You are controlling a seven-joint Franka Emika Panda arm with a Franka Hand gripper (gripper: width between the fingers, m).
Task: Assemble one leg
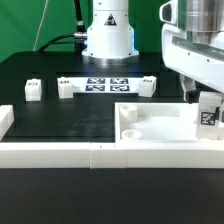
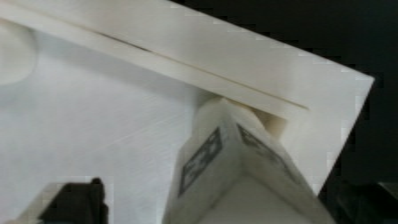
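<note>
The leg [image 1: 208, 113], a stubby white block with a black-and-white tag, stands upright at the corner of the large flat white panel [image 1: 150, 125] on the exterior view's right. My gripper [image 1: 200, 98] hangs right over it. In the wrist view the leg [image 2: 231, 165] sits between my jaws, with tags on two faces. The dark left finger [image 2: 75, 200] stands clear of the leg with a gap of white panel [image 2: 89, 110] between them. The other finger is hard to tell from the black table. The gripper looks open around the leg.
Three more white legs stand at the back of the black table [image 1: 33, 89], [image 1: 67, 87], [image 1: 147, 84]. The marker board [image 1: 105, 83] lies between them. A white rail [image 1: 60, 152] runs along the front and the left edge. The robot base [image 1: 108, 35] is behind.
</note>
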